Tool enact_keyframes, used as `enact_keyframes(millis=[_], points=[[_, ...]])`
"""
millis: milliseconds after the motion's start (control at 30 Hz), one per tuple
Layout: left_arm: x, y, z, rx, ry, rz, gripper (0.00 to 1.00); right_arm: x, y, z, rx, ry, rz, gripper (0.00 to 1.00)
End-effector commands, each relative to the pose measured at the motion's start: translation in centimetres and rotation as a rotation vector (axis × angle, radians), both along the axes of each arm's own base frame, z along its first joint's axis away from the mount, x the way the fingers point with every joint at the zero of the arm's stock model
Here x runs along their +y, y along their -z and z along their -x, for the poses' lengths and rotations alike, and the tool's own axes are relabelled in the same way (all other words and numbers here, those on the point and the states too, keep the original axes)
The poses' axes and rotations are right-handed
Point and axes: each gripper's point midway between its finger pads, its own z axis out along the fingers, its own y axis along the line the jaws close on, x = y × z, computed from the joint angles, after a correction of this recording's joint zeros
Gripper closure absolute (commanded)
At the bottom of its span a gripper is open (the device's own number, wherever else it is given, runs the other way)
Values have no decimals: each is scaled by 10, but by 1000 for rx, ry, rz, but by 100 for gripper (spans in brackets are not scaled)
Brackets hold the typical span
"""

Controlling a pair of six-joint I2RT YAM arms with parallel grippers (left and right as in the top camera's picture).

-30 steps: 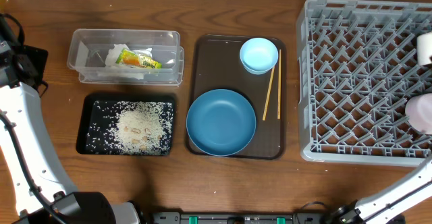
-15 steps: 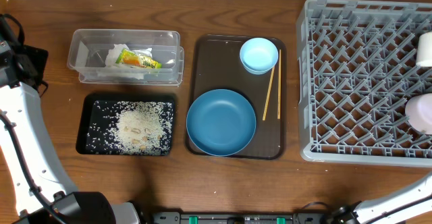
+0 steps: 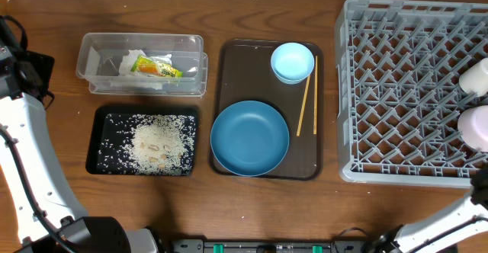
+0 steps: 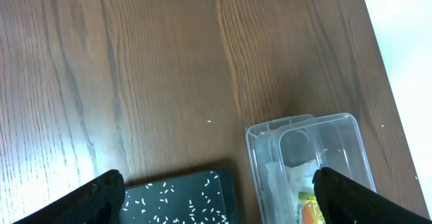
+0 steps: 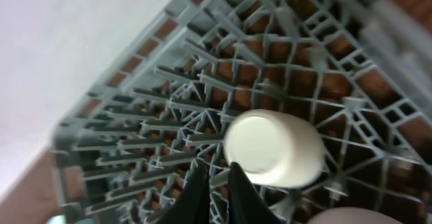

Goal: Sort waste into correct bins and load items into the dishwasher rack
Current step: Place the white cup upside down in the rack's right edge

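Right gripper (image 5: 217, 169) is pinched closed on nothing, its tips by the cup (image 5: 273, 148) in the picture; can't tell if they actually touch. Left gripper (image 4: 217, 183) is spread wide and empty, hanging over the far-left bit of the table (image 3: 252, 207). Nearest stuff: rice (image 3: 156, 142) is piled in the black tray (image 3: 145, 107) on the left, and the plate (image 3: 249, 139) sits on the near end of the brown tray (image 3: 244, 70). White bowl (image 3: 476, 129) is in the rack (image 3: 396, 70) at its right edge, and the cup sits tilted on the pegs just beyond it. Chopsticks (image 3: 306, 104) lie along the brown tray's right side, reaching up beside the blue bowl (image 3: 293, 62) in its far-right corner. Far left, the tub (image 3: 141, 35) holds the napkin (image 3: 128, 59) and wrapper (image 3: 156, 68).
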Motion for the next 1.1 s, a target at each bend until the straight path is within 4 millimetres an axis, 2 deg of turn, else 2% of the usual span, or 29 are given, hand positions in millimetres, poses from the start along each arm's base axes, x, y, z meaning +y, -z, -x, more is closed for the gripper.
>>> enact_keyframes(millis=[0, 100, 233, 367, 467, 567, 733, 833, 1067], points=[[2, 0, 1, 7, -1, -5, 8, 7, 17, -12, 129, 42, 142, 88], [2, 0, 1, 7, -1, -5, 8, 7, 24, -15, 222, 123, 241, 88], [2, 0, 1, 7, -1, -5, 8, 0, 32, -6, 327, 249, 322, 88], [2, 0, 1, 7, -1, -5, 8, 1, 49, -4, 375, 239, 315, 86], [2, 0, 1, 7, -1, -5, 8, 0, 64, 0, 413, 234, 293, 87], [2, 0, 1, 7, -1, -5, 8, 4, 69, 5, 439, 223, 274, 91], [2, 0, 1, 7, -1, -5, 8, 9, 71, 13, 470, 215, 256, 92], [2, 0, 1, 7, -1, -5, 8, 8, 70, 14, 468, 217, 250, 99], [2, 0, 1, 7, -1, -5, 8, 11, 47, 1, 375, 212, 263, 98]])
